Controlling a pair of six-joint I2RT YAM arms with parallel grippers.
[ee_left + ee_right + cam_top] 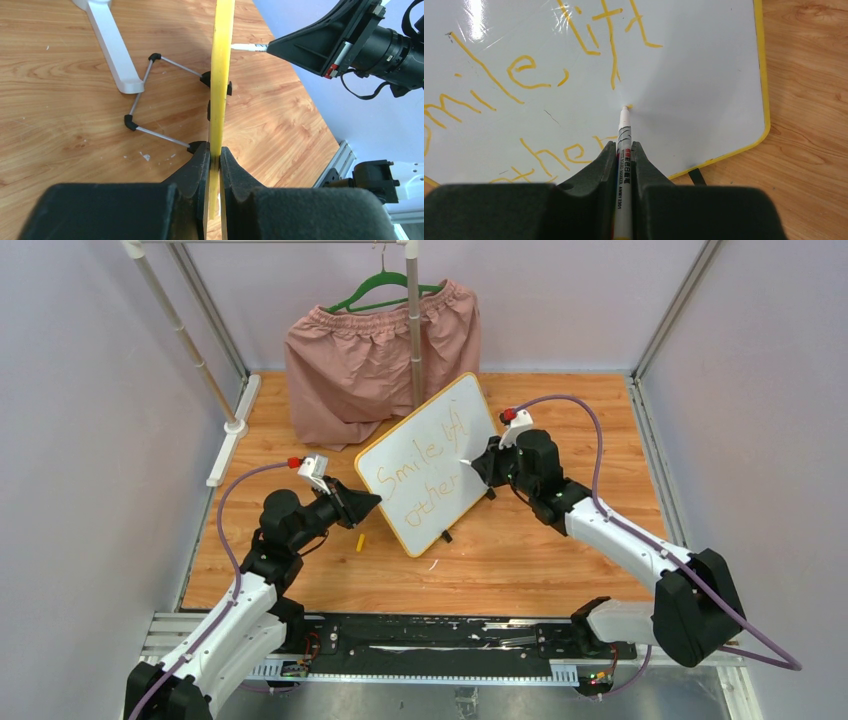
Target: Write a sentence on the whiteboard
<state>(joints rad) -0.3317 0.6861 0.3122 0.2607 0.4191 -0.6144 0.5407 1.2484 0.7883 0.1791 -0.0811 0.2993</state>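
My left end effector (215, 152) clamps the whiteboard (221, 60) edge. My right end effector (624, 147) grips the marker (624, 125), tip at six o'clock of "lift". I should press lightly.

The white rectangular board with a thin yellow frame (440, 410) stands up on small black feet on the wooden counter (560, 560), turned at a slant. On it are thin orange marker words (412, 462) in two lines, "Smile, lift" above "other".
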